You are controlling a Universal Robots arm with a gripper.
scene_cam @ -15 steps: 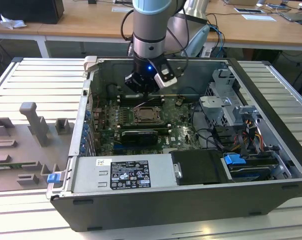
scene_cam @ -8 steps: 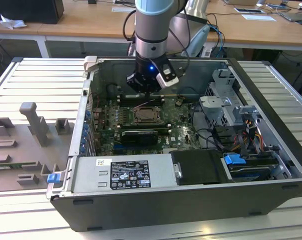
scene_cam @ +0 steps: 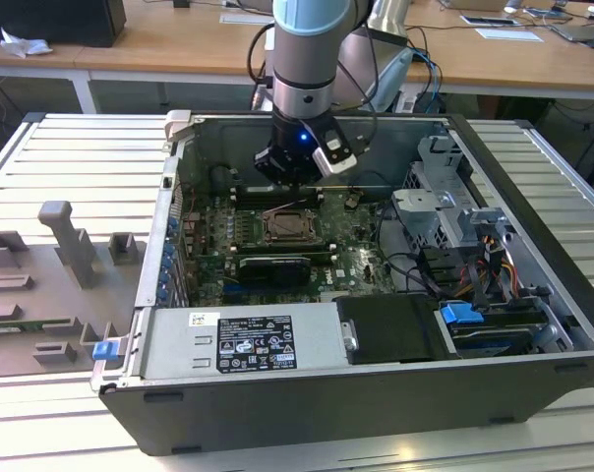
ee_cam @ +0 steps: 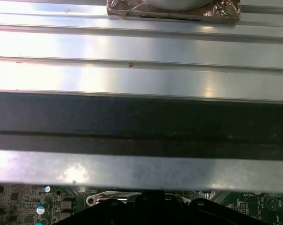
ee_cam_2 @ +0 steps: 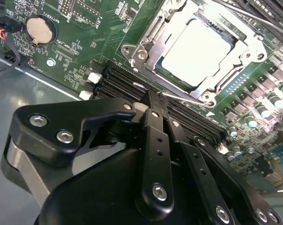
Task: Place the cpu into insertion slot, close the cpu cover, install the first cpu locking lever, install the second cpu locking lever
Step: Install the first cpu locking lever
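The cpu (ee_cam_2: 197, 49), a pale silver square, lies in the insertion slot (scene_cam: 292, 228) on the green board. The silvery cpu cover (ee_cam_2: 146, 44) lies flat around it, its window framing the chip. A thin metal locking lever (ee_cam_2: 181, 97) runs along the slot's near edge, and another thin rod (ee_cam_2: 240, 13) runs along the far side. My gripper (ee_cam_2: 153, 99) is shut, its black fingertips pressed together right at the near lever, between the slot and the memory slots. In the exterior view my gripper (scene_cam: 291, 183) hangs just behind the slot inside the case.
Long black memory slots (ee_cam_2: 118, 79) lie beside the socket, and a coin battery (ee_cam_2: 40, 30) sits further out. The open case holds a power supply (scene_cam: 243, 339), a drive cage (scene_cam: 445, 211) and cables (scene_cam: 474, 265). A grey fixture plate (scene_cam: 51, 275) lies at the exterior view's left.
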